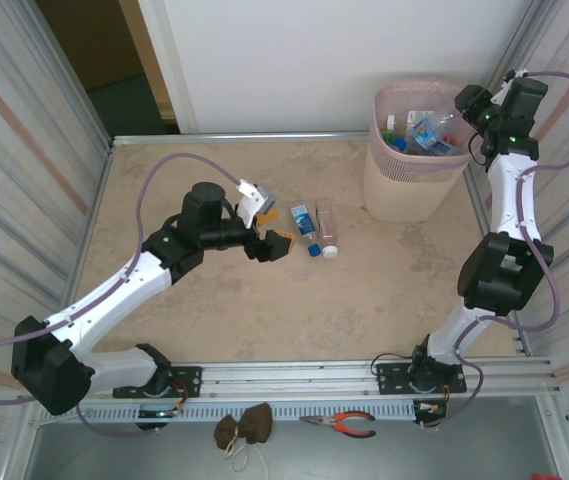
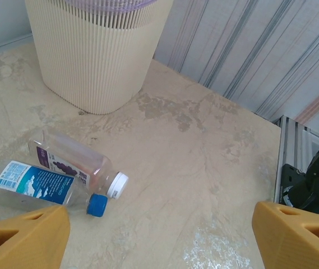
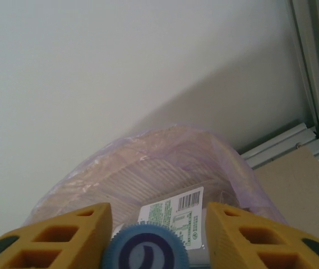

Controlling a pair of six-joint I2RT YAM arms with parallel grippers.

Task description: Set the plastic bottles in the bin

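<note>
The bin (image 1: pixel 404 190) stands at the far right corner of the table (image 1: pixel 214 320), a thin liner folded over its rim and several bottles (image 1: pixel 426 135) heaped inside. Just above its right rim hangs the right claw (image 1: pixel 464 105). In the wrist view a blue ribbed cap (image 3: pixel 145 249) sits between the orange fingers (image 3: pixel 64 235), with a barcode label behind it. A sliver of gap shows on one side, and I cannot tell whether that bottle is gripped or loose.

Left of the bin, near the middle of the table, two more lie close side by side with their caps toward the near edge: a blue-labelled bottle (image 1: pixel 305 226) with a blue cap and a clear bottle (image 1: pixel 326 230) with a white cap. Just left of them the left claw (image 1: pixel 266 222) is spread wide — nothing between its fingers.
</note>
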